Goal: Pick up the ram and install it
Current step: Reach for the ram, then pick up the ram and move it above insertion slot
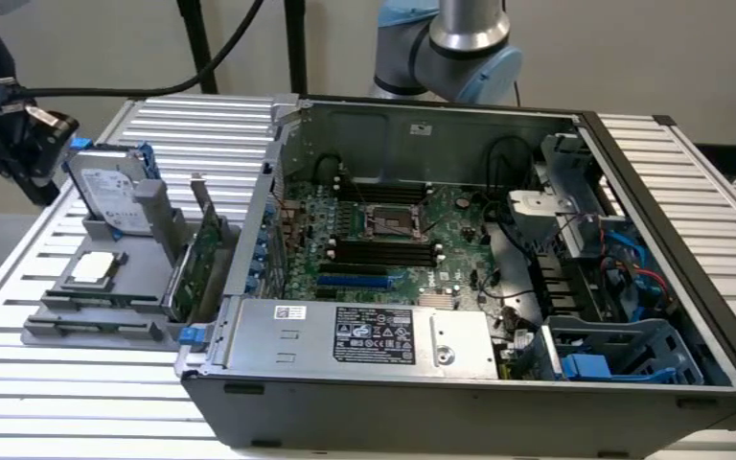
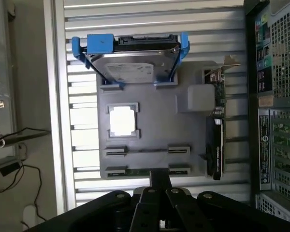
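Wrist view shows your tool (image 2: pixel 159 180) pinched shut, empty, above the ram (image 2: pixel 135 170), which sits in the grey holder's (image 2: pixel 154 130) slot farthest from the hard drive (image 2: pixel 135 67); descending unopened, you'd likely strike and crack it.

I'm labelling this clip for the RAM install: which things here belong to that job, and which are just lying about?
Job: ram in the grey holder; end effector nearest it; black memory slots in the open case.
Lying about: hard drive; processor chip; expansion card; power supply.
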`<state>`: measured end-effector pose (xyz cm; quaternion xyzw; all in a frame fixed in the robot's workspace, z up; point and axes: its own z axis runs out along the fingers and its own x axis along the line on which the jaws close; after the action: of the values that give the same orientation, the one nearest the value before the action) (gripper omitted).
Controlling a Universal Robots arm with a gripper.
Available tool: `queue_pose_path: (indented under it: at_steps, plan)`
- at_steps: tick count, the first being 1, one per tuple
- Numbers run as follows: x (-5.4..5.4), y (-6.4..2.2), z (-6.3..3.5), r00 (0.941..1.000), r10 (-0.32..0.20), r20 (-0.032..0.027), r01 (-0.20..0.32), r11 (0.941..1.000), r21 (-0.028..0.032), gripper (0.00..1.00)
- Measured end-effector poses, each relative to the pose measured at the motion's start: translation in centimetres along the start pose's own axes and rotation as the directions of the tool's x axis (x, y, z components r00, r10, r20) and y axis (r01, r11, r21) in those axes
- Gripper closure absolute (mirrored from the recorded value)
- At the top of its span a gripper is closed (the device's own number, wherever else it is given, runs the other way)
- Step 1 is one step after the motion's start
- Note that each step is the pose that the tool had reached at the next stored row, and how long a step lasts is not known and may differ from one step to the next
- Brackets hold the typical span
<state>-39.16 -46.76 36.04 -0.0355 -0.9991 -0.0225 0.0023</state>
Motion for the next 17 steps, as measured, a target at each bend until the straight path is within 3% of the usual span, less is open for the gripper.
queue_pose_path:
  at_steps: [6,17]
  plan:
    - [0.19,-0.56,0.5,0.9999,-0.002,-0.0145,0.002,1.0,0.0013,1.0]
    - [0.2,-0.65,0.67,0.9999,-0.002,-0.0146,0.002,1.0,0.002,1.0]
